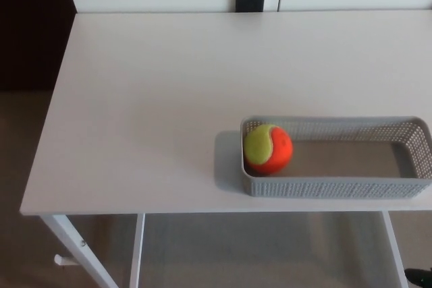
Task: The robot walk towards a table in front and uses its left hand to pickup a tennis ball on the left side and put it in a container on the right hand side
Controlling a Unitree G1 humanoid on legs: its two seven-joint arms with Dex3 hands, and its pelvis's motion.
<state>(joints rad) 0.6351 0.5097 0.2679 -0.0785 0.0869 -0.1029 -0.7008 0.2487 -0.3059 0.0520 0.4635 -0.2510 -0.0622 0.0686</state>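
Tennis ball (268,149) lies in the grey basket (337,187), base hidden by its wall; only a bit of the right hand visible.

And there's the tennis ball (268,148), half yellow-green, half orange, sitting inside the container (337,187), tucked against its left end wall. The container, a long grey perforated basket, lies lengthwise along the near right edge of the white bench (148,99).
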